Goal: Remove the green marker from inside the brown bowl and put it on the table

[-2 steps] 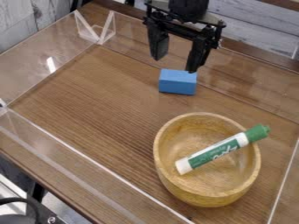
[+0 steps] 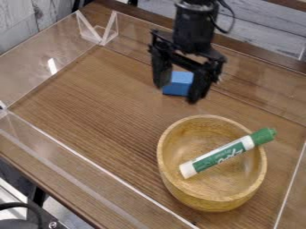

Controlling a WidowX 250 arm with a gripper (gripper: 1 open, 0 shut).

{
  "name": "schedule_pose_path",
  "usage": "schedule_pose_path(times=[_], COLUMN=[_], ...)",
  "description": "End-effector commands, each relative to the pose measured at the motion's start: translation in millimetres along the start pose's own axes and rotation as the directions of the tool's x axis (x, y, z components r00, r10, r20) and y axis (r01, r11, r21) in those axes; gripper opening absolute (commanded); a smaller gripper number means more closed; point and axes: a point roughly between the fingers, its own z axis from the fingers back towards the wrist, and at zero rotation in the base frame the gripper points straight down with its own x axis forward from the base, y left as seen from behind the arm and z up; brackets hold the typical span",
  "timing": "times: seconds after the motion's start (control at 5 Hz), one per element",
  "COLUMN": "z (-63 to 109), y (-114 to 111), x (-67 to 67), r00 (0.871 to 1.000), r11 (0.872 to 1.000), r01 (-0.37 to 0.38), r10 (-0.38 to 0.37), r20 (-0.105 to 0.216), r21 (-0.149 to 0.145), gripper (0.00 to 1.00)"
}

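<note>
Your jaws have come down toward the bowl since the earlier frame, and they stand apart with nothing between them. Below and to the right of them you see the green marker lying tilted inside the brown bowl, its green-capped end on the rim; the blue block sits partly hidden just behind them.

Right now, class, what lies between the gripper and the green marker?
In the camera view, bare table and then the bowl's rim lie between the gripper and the green marker.
</note>
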Motion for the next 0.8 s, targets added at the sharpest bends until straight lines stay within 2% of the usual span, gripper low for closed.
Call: schedule_pose_path(times=[0.0, 0.4, 0.6], z=[20.1, 15.0, 11.9], y=[-23, -46, -57], x=[-7.2, -14.4, -17.5], r00=[0.987, 0.960, 0.940], r11=[0.991, 0.964, 0.945], r01=[0.129, 0.260, 0.320], r10=[-0.131, -0.263, -0.325], r20=[0.093, 0.095, 0.100], r21=[0.027, 0.047, 0.062], gripper=[1.00, 1.00, 1.00])
